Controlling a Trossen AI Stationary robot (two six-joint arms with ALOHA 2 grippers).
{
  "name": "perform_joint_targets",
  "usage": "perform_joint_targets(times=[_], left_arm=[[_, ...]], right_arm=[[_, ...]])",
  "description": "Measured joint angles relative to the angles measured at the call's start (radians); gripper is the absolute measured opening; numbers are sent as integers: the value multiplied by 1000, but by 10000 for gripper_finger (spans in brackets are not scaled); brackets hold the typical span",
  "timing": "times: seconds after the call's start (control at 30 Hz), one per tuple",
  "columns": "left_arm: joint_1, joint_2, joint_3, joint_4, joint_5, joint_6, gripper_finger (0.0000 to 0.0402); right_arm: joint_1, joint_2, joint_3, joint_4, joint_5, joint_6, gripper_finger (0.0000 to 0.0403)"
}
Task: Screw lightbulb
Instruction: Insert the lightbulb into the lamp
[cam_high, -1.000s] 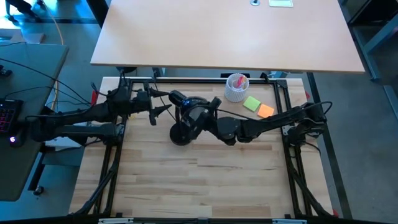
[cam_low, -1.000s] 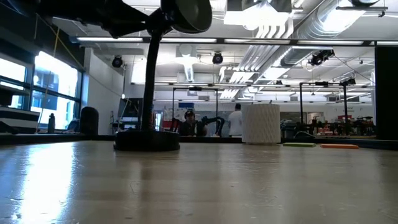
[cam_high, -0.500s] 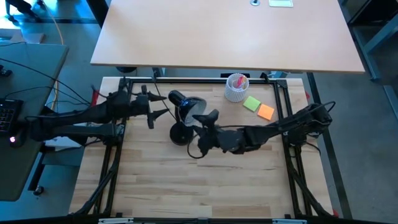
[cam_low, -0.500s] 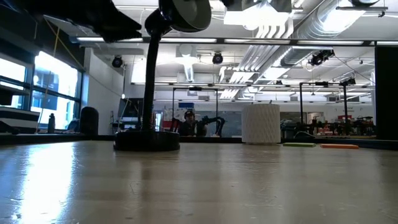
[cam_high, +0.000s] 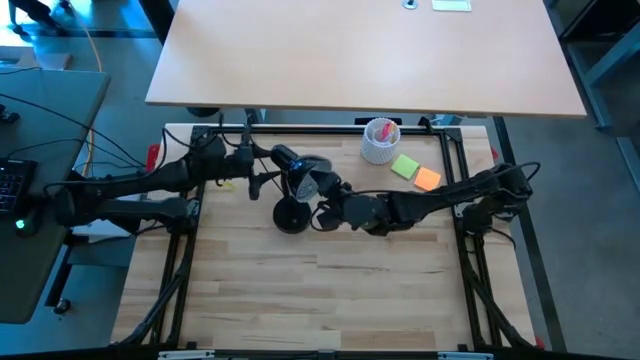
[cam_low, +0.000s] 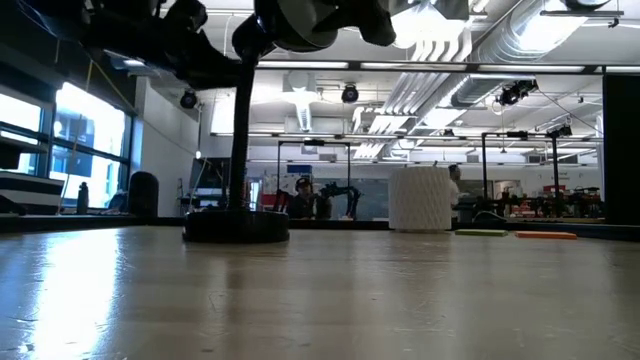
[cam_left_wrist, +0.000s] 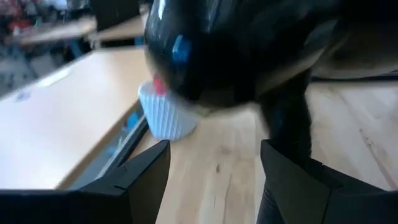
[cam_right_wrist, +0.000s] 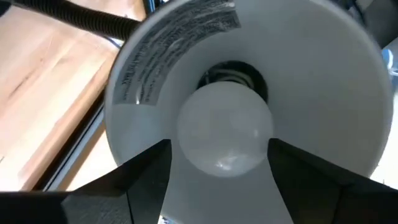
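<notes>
The black desk lamp stands on its round base at the table's middle far part. Its cone shade is white inside. The white lightbulb sits in the shade's middle with its silvery screw base at the socket. My right gripper reaches into the shade's mouth from the table's right and is part open. My left gripper is open, close behind the shade on its left. I cannot tell whether it touches the lamp. My right gripper points its two open fingers at the lightbulb's round globe. The fingers come nearly level from the table's right and point into the shade's mouth. The bulb stands clear of the table, its screw end in the socket.
A white ribbed cup holding something pink stands at the far edge. A green pad and an orange pad lie to its right. The near half of the wooden table holds nothing. Black frame rails run along the table's edges.
My left gripper has moved toward the table's right and a little down, closing in on the back of the lamp's shade. My right wrist has rolled about a quarter turn about its pointing line at the shade's mouth. The lamp has stayed in place.
</notes>
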Motion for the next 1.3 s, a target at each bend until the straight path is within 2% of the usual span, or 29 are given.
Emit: perform_joint_targets(times=[0.17, 0.37, 0.57, 0.77, 0.83, 1.0, 1.13, 1.3], left_arm=[[13, 3, -3, 54, 44, 16, 245], [7, 5, -3, 60, 52, 12, 245], [-9, 5, -3, 62, 46, 2, 245], [-11, 4, -3, 48, 44, -8, 245], [-12, 4, -3, 40, 46, -8, 245], [-36, 2, -3, 40, 45, -8, 245], [-59, -3, -2, 39, 33, -6, 245], [-110, -9, 1, 27, -57, 3, 245]], right_arm=[[-26, 0, 0, 15, -38, -9, 263], [-34, 0, 0, 39, -94, 162, 263], [-33, 0, -1, 67, -121, 483, 263], [-28, 0, -1, 90, -110, 965, 263], [-25, 0, -1, 97, -119, 1032, 263], [-7, 0, -1, 121, -137, 1022, 263], [-5, 0, -1, 125, -135, 949, 263], [0, 0, -1, 125, -127, 852, 263]])
